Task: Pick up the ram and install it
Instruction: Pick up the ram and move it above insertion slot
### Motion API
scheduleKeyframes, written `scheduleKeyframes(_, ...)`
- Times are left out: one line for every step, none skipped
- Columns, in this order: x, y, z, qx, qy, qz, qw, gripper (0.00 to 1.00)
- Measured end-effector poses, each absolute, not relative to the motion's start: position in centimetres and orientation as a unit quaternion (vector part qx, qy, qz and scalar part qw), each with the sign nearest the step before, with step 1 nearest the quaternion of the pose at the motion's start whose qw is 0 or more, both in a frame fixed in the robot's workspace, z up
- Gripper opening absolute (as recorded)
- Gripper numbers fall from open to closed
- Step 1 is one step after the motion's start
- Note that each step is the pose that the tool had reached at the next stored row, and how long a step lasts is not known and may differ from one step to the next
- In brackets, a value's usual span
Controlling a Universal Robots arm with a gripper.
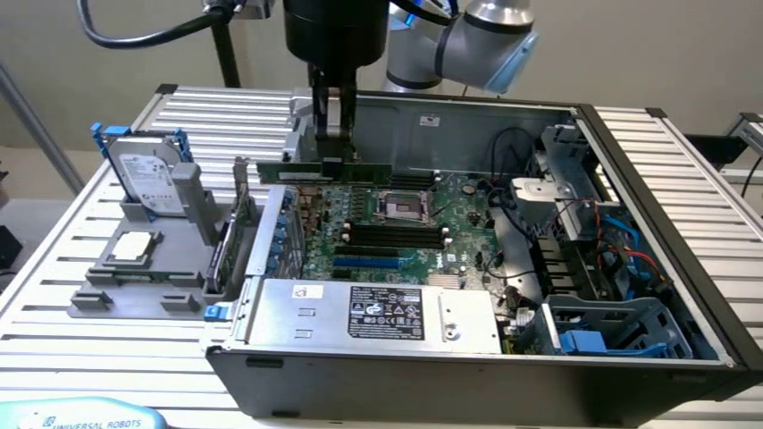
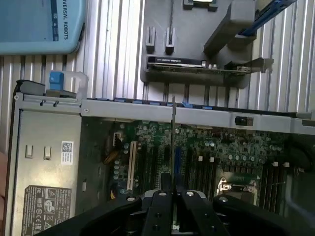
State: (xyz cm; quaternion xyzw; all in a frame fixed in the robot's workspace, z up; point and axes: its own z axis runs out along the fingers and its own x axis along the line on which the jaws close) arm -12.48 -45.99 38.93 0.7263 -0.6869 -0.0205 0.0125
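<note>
The black two-fingered gripper [image 1: 332,152] is clamping the long, thin green circuit-board ram stick [image 1: 292,168] mid-length by its flat faces, holding it level above the green motherboard [image 1: 465,214]; light, stiff yet fragile, it is calling for gentle handling, never bending

Soft, even light brightens the slatted table [image 1: 680,170], while the computer case [image 1: 501,384] looks dimmer inside, perhaps shadowed.

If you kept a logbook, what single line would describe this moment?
hand: shut on ram | ram: held on edge over motherboard | site: open computer case | install: not yet seated
</note>
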Motion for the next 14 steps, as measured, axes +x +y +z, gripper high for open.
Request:
scheduleKeyframes(-12.0,-45.9,38.9,0.726,-0.687,-0.021,0.013,0.13)
scheduleKeyframes(-11.6,-45.8,38.9,0.726,-0.687,-0.021,0.013,0.13)
scheduleKeyframes(-11.2,-45.8,38.9,0.726,-0.687,-0.021,0.013,0.13)
scheduleKeyframes(-10.9,-45.7,38.9,0.726,-0.687,-0.021,0.013,0.13)
scheduleKeyframes(-10.5,-45.5,38.9,0.726,-0.687,-0.021,0.013,0.13)
scheduleKeyframes(-10.2,-45.4,38.9,0.726,-0.687,-0.022,0.013,0.13)
scheduleKeyframes(-9.9,-45.1,38.9,0.726,-0.687,-0.022,0.013,0.13)
scheduleKeyframes(-9.7,-44.9,38.9,0.726,-0.687,-0.022,0.013,0.13)
scheduleKeyframes(-9.5,-44.6,38.8,0.726,-0.687,-0.022,0.013,0.13)
scheduleKeyframes(-9.4,-44.3,38.8,0.726,-0.687,-0.022,0.013,0.13)
scheduleKeyframes(-9.3,-43.9,38.8,0.726,-0.687,-0.022,0.013,0.13)
scheduleKeyframes(-9.1,-43.5,38.7,0.726,-0.687,-0.022,0.013,0.13)
scheduleKeyframes(-9.0,-43.1,38.6,0.726,-0.687,-0.022,0.013,0.13)
scheduleKeyframes(-8.9,-42.7,38.6,0.726,-0.687,-0.022,0.013,0.13)
